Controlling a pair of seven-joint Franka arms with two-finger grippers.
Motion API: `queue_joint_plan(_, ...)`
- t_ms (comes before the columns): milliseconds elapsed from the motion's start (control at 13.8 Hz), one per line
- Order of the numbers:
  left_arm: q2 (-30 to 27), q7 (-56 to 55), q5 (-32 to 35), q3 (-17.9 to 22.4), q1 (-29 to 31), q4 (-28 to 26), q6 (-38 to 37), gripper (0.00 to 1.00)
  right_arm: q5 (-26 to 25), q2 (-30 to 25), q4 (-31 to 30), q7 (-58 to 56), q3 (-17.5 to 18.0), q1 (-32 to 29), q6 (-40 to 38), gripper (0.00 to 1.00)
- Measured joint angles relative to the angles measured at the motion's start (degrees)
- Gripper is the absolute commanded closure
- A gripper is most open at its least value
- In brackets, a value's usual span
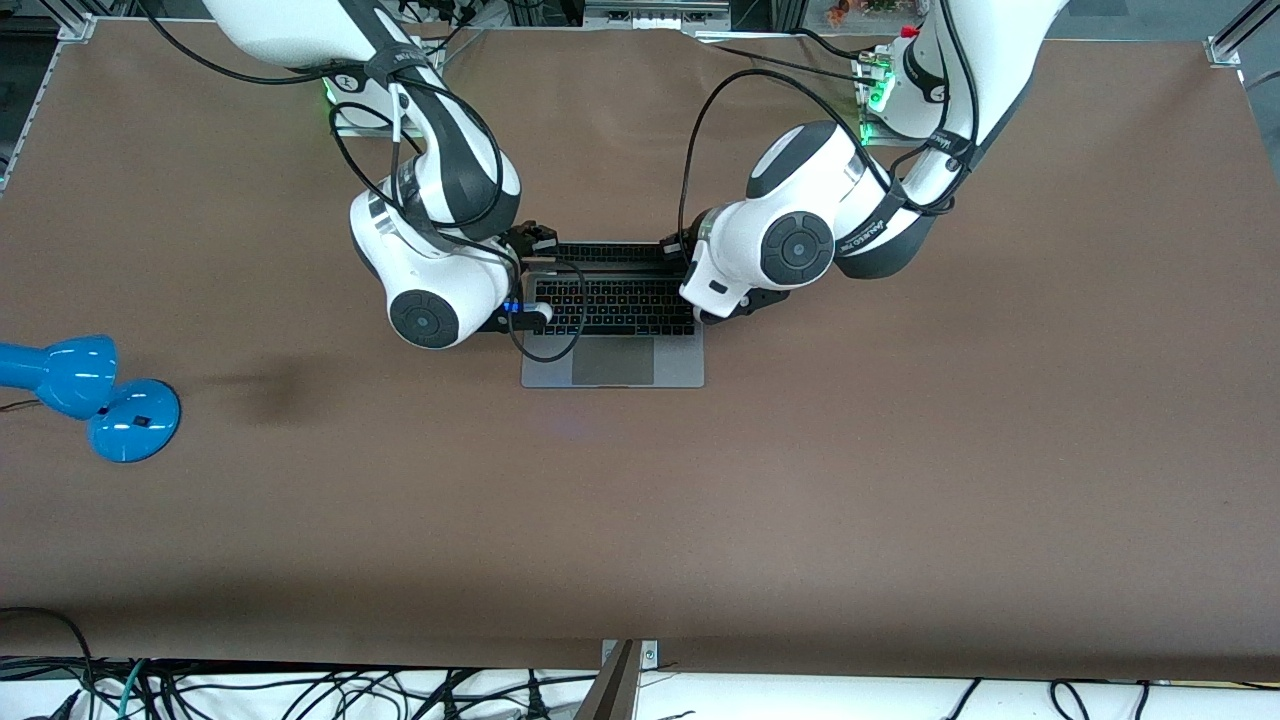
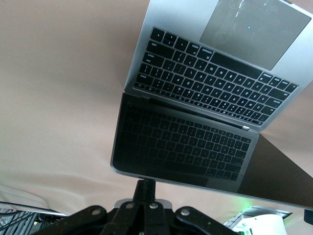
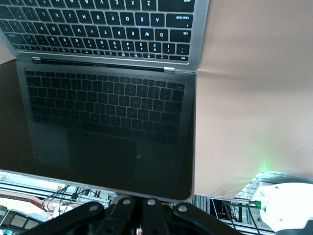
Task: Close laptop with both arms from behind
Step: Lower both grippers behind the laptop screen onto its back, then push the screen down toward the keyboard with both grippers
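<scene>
The grey laptop (image 1: pixel 612 345) stands open in the middle of the table, its lid about upright behind the black keyboard. My left gripper (image 1: pixel 676 246) is at the lid's top edge toward the left arm's end. In the left wrist view its fingers (image 2: pixel 145 188) are pressed together and touch the edge of the dark screen (image 2: pixel 181 147). My right gripper (image 1: pixel 535 240) is at the lid's top edge toward the right arm's end. In the right wrist view the gripper (image 3: pixel 146 201) sits against the edge of the screen (image 3: pixel 107 117), which hides its fingertips; its linkages are drawn together.
A blue desk lamp (image 1: pixel 90 395) lies on the brown table (image 1: pixel 900 450) toward the right arm's end, nearer the front camera than the laptop. Black cables hang from both arms over the laptop's sides.
</scene>
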Motion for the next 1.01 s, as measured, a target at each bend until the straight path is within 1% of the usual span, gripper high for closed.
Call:
queue_joint_plan(362, 2.1, 0.0, 2.2, -0.1, 0.0, 2.4, 0.0, 1.0, -0.1, 0.1, 0.2, -0.3, -0.2, -0.1, 1.6, 0.95)
queue_joint_plan(724, 3.5, 0.0, 4.5, -0.1, 0.1, 3.5, 2.1, 1.0, -0.2, 0.8, 0.9, -0.7, -0.4, -0.1, 4.5, 0.95)
queue_joint_plan(869, 4.1, 0.0, 5.6, 0.1, 0.1, 3.7, 3.1, 1.0, -0.2, 1.5, 1.0, -0.9, -0.3, 0.0, 5.4, 0.95)
queue_joint_plan(1014, 5.8, 0.0, 6.9, 0.2, 0.0, 2.6, 3.1, 1.0, -0.4, 3.1, 0.8, -1.2, -0.2, 0.2, 6.1, 0.95)
